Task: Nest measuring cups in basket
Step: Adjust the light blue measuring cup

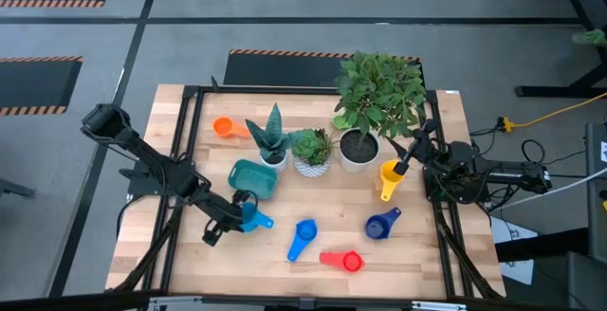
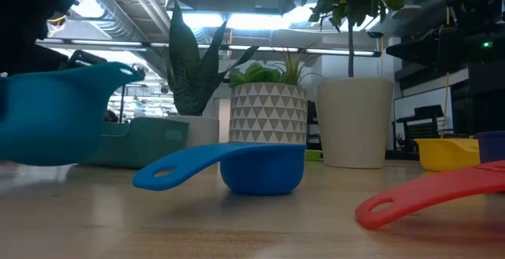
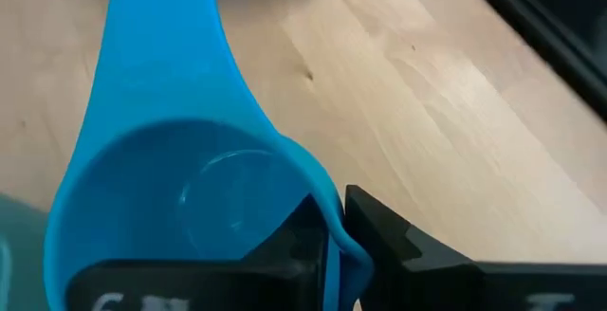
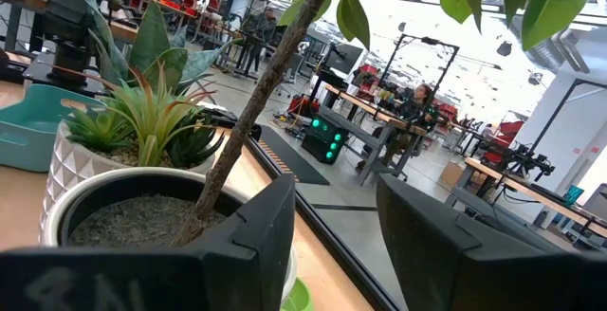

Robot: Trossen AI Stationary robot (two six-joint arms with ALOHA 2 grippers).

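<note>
High view shows the left gripper [image 1: 239,211] pinching the rim of the light blue cup [image 1: 254,221], just off the near side of the basket [image 1: 252,177], probably so the bowl stays level for dropping in. The basket looks empty and sits mid-tabletop with pots [image 1: 313,164] right behind it, so coming in from the near edge is the open route. The right gripper [image 1: 410,155] waits partly open by the right edge, above the yellow cup [image 1: 389,178].

Teal basket [image 1: 252,177], light blue cup [image 3: 180,207], white pot [image 2: 268,114] with seemingly grey triangles.
</note>
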